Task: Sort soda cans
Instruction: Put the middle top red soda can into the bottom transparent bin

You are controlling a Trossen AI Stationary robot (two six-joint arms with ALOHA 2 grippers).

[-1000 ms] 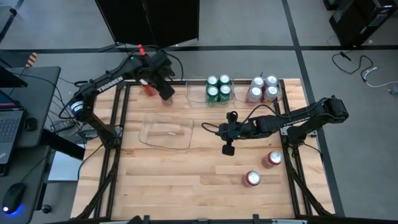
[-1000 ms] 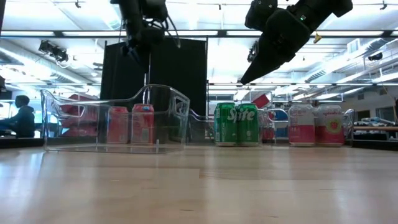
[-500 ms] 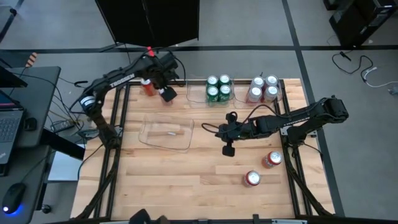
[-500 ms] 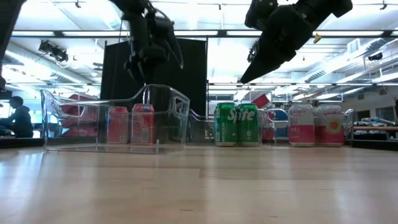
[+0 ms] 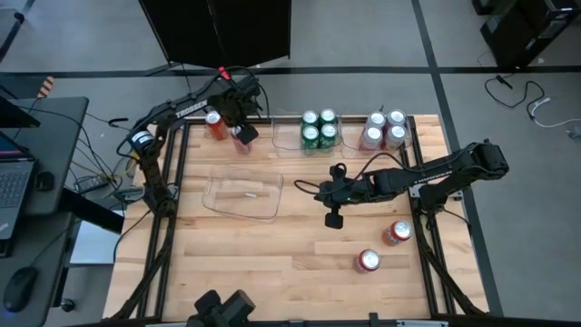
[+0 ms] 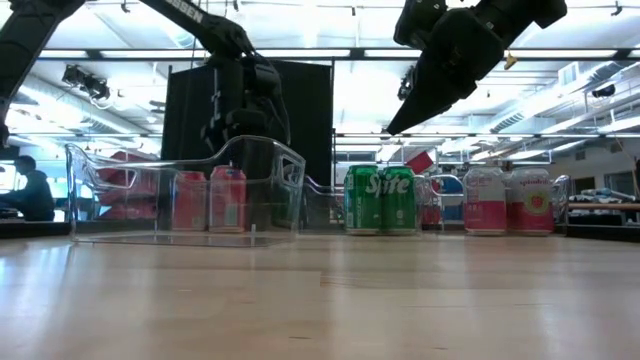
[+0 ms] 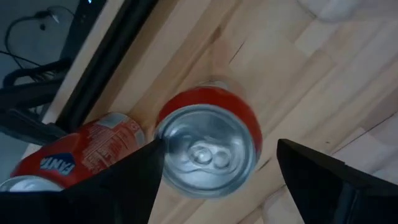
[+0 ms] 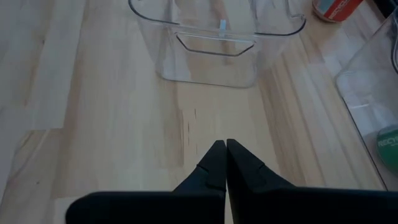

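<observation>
Inside far bins (image 5: 289, 138), green cans (image 5: 319, 129); left hand (image 5: 241, 134) open; right hand (image 5: 332, 219) closed.

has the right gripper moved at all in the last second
No. In the high view the right gripper sits at the same spot relative to the green cans and the empty clear bin, shut above the table.

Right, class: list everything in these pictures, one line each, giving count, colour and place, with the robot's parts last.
Red cans: four; two at the table's far left, two near right.
Green cans: four, far middle, in a bin.
Silver-white cans: four, far right, in a bin.
Empty bin: one, clear, left of centre.
Table: one, pale wood.
Laptop: one, dark, side desk.
Person: one, seated in the room beyond.
Left gripper: open, over a far-left red can.
Right gripper: shut, mid-table.
</observation>
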